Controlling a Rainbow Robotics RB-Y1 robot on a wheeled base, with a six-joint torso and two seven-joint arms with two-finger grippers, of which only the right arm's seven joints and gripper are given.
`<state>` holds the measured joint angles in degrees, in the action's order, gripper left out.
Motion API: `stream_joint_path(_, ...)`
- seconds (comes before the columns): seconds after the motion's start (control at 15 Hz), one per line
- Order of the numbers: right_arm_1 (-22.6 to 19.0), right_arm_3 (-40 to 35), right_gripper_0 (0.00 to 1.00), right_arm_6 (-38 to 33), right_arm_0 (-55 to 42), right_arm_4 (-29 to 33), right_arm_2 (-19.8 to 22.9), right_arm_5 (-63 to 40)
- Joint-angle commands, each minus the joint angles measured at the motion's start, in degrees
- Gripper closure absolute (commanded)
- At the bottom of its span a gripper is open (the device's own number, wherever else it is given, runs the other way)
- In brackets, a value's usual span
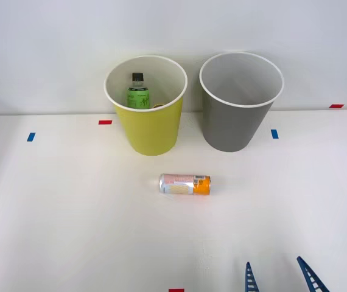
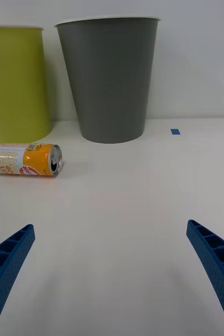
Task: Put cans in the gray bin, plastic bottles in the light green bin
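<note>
A white desk [image 1: 70, 231] stands against a pale wall, and two tall round bins with white rims sit side by side near its far edge. The light green bin [image 1: 147, 129] is on the robot's left, and inside it a green bottle [image 1: 138, 92] with a black cap stands upright. The gray bin [image 1: 234, 125] is just beside it on the right, the two not quite touching. In front of the bins, nearer the green one and apart from both, a slim can [image 1: 185, 184] with a pale and orange label lies on its side, its orange end pointing toward the robot's right. The right arm's fingers [image 1: 279, 277], blue and ribbed, are spread wide and hold nothing, low at the near edge, well short of the can and off to its right. Nothing lies between them and the can. Small red and blue tape marks [image 1: 105, 122] dot the desk around the bins.
</note>
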<state>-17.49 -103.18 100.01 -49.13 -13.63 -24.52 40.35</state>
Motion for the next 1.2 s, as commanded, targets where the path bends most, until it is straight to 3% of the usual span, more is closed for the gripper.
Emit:
stream_joint_path(0.07, 0.0, 0.0, 0.0, 0.0, 0.0, 0.0, 0.0, 0.0)
stream_joint_path(1.2, 0.0, 0.0, 0.0, 0.0, 0.0, 0.0, 0.0, 0.0)
